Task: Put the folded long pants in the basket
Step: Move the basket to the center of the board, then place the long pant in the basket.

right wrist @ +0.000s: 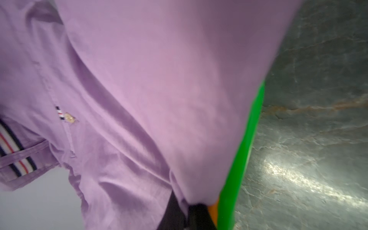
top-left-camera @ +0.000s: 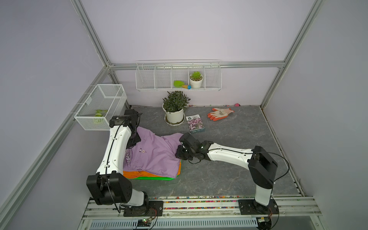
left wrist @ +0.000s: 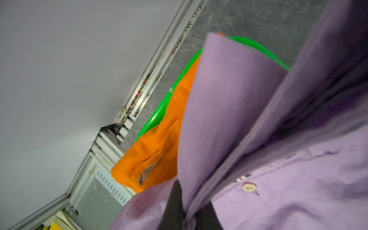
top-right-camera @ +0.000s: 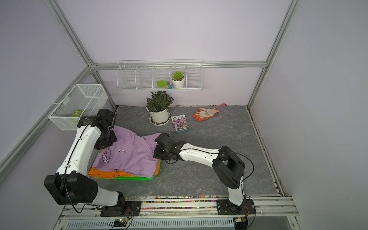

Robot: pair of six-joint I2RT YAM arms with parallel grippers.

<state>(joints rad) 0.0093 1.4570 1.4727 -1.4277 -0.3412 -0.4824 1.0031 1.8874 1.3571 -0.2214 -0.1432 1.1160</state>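
No legible text anywhere, the print on the seed packet [top-left-camera: 195,123] too small.

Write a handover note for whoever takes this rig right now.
Left gripper: fingers shut on the lilac pants, near the waistband.
Right gripper: shut on the same pants, at the opposite edge.
The lilac pants lie over the orange pants, which sit in the green basket; only its rim shows.
Done: the orange pants are in. Anything beneath them is hidden.
Left: settle the lilac pants, let go, pull both arms clear.
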